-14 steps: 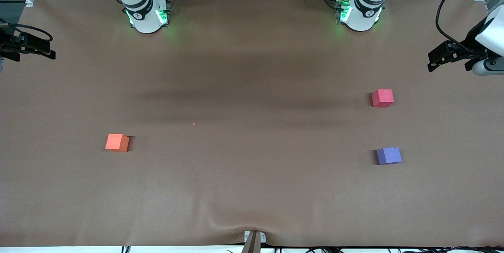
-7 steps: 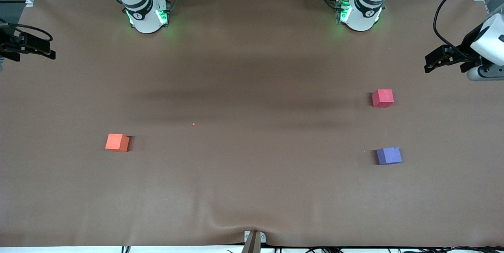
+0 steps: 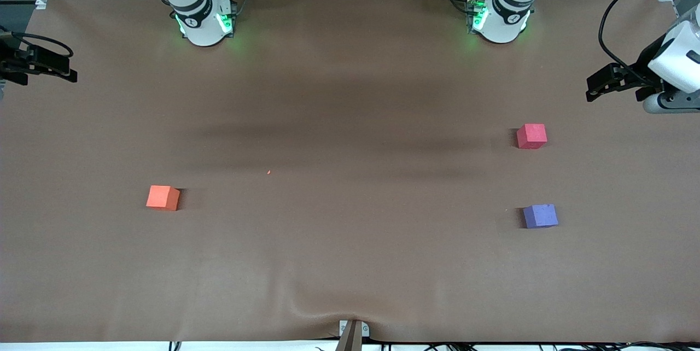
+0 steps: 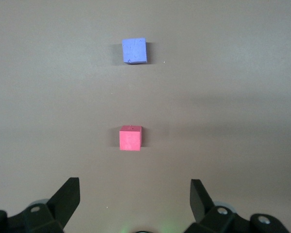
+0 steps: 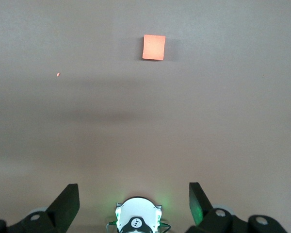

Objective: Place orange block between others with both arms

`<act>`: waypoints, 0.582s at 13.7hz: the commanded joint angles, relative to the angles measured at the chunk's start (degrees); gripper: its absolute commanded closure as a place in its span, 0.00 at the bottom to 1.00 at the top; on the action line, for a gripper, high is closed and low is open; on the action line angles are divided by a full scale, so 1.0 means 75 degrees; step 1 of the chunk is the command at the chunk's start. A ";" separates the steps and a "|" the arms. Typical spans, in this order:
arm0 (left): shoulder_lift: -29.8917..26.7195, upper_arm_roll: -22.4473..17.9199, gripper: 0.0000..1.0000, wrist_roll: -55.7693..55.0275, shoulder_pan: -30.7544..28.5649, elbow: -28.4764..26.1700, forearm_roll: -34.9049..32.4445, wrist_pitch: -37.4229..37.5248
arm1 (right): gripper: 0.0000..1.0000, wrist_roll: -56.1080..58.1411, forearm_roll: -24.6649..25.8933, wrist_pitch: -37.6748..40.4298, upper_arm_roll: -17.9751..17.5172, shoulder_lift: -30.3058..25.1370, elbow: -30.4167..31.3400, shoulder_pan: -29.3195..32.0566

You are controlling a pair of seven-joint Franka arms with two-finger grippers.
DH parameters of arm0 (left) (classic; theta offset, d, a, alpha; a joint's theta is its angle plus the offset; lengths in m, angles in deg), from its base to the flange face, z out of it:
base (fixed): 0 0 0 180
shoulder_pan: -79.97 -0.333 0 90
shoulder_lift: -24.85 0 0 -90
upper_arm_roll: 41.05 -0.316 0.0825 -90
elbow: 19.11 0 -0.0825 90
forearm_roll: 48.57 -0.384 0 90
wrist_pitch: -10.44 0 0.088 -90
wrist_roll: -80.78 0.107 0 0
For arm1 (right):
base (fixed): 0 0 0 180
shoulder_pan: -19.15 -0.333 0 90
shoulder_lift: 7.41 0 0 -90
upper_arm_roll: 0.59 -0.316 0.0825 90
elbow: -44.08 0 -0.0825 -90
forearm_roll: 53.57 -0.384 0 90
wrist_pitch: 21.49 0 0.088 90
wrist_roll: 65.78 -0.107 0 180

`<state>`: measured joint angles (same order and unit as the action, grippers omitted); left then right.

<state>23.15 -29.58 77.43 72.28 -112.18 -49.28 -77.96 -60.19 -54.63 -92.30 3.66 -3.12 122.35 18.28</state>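
Observation:
The orange block (image 3: 163, 198) (image 5: 154, 47) sits alone on the brown table cover toward the right arm's end. Toward the left arm's end stand the others: a pinkish-red cube (image 3: 531, 136) (image 4: 130, 138) and, nearer to the front camera, a purple-blue cube (image 3: 540, 216) (image 4: 135, 50), with a bare gap between them. My left gripper (image 3: 595, 86) (image 4: 134, 187) hangs open and empty over its end of the table, off to the side of the red cube. At the other end, my right gripper (image 3: 68, 69) (image 5: 133, 190) hangs open and empty at the table's edge, well away from the orange block.
The two arm bases (image 3: 205, 23) (image 3: 500, 20) glow green along the table's edge farthest from the front camera. A tiny orange speck (image 3: 268, 172) lies near the middle. The cover wrinkles (image 3: 328, 310) by a clamp (image 3: 353, 332) at the front camera's edge.
The left arm's hand has crept a little toward the table's middle and tilted. The blocks and the right arm have not moved.

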 commanded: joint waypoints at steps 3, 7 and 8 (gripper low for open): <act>0.0204 0.0030 0.00 0.0095 -0.0053 0.0139 0.0083 0.0091 | 0.00 -0.0053 0.0025 0.0089 0.0019 0.0025 -0.0147 0.0080; 0.0204 0.0030 0.00 0.0095 -0.0065 0.0174 0.0036 0.0079 | 0.00 -0.0065 -0.0127 0.0136 -0.0028 0.0165 -0.0089 -0.0048; 0.0216 0.0018 0.00 0.0095 -0.0053 0.0186 0.0036 0.0067 | 0.00 -0.0053 -0.0115 0.0194 -0.0028 0.0189 -0.0031 -0.0129</act>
<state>24.41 -29.59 77.43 72.28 -112.09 -49.28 -77.97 -60.19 -54.94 -91.92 3.58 -2.66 122.45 18.12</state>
